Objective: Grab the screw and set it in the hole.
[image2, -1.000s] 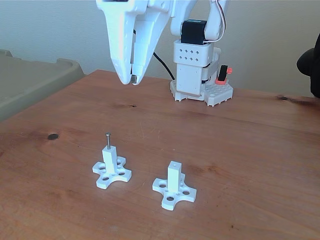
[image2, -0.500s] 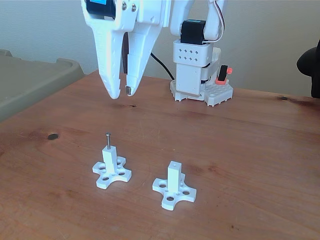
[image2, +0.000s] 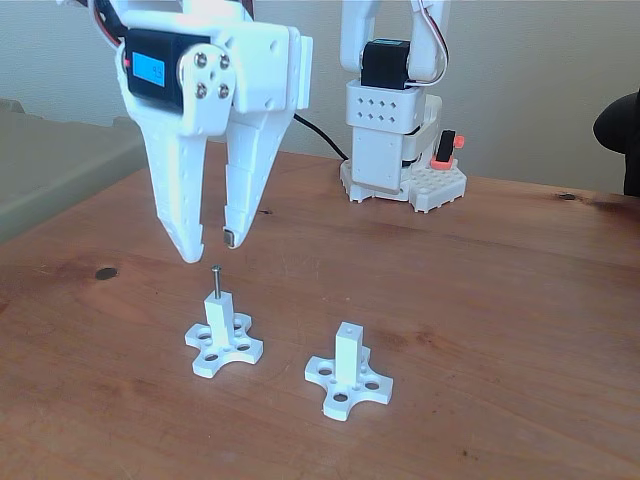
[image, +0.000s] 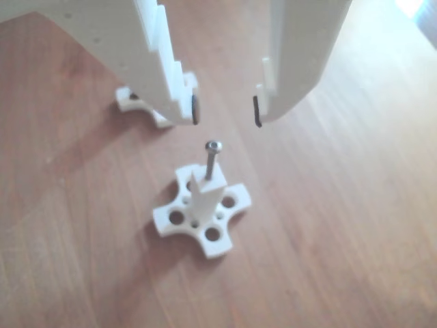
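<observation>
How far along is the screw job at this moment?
Nothing is finished yet. The screw stands upright in the left post in the fixed view. The open gripper hangs just above its head, holding nothing. Grabbing, carrying and seating it in the empty hole of the right post remain.

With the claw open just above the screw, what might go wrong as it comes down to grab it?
1. The screw is thin and only its upper part sticks out of the left post, so the claw has little to grip and may slip off the head.
2. In the other view, the screw sits slightly off the midline between the fingertips; one finger may touch first and tilt it or tip the light base.
3. The empty post stands close by, so a wide swing might knock it.
</observation>
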You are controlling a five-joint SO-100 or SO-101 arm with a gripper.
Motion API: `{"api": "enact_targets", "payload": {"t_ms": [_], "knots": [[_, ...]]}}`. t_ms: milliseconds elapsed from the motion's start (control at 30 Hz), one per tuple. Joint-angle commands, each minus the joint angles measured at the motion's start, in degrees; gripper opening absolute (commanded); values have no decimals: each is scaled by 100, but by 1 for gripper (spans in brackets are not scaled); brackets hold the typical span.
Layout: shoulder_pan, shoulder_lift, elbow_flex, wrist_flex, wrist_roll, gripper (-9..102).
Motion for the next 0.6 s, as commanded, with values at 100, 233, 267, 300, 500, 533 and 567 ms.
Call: {"api": "enact_targets", "payload": {"t_ms": [100, 233, 267, 300, 500, 533, 567], "knots": [[62, 18, -536, 79, 35, 11], [70, -62, -571, 149, 26, 11], [70, -70, -571, 158, 26, 11], [79, -79, -571, 158, 26, 11], [88, -132, -580, 211, 18, 11], [88, -149, -580, 237, 26, 11], [79, -158, -580, 246, 26, 11]]}}
